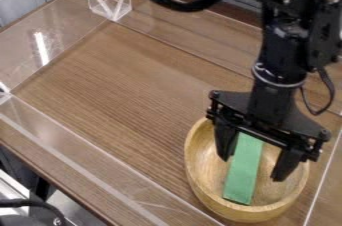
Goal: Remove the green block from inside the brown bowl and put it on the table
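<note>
My tool (262, 148), jaws apart, straddles the green block (246, 166); descending off-centre risks striking the brown bowl (201, 166) rim.

— Where's your gripper (259, 151)?
— Over the brown bowl (203, 176), fingers spread wide, one each side of the green block (246, 177), which lies flat inside.
— And the table (120, 80)?
— Bare wood grain.

Black arm reaching in from the upper right, forearm dropping almost vertically. Gripper (262, 150) pointing straight down, jaws spread wide. Two dark fingers (222, 135) hanging apart, one at the left and one at the right, tips low and clasping nothing.
</note>
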`<control>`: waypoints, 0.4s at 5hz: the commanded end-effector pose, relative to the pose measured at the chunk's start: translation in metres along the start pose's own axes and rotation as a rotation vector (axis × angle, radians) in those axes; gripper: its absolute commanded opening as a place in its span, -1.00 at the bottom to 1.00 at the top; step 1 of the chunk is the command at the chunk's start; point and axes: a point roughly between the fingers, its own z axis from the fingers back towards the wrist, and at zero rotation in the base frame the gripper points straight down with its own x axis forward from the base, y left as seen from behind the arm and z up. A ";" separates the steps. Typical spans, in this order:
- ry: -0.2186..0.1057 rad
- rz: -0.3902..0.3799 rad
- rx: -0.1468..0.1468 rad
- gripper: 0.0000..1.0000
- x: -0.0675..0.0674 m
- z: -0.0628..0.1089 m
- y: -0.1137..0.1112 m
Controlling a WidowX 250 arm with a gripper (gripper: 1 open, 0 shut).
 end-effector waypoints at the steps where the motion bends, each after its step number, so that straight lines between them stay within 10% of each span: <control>1: -0.050 0.018 -0.039 1.00 0.006 0.006 0.001; 2: -0.050 0.022 -0.046 1.00 0.008 0.000 0.002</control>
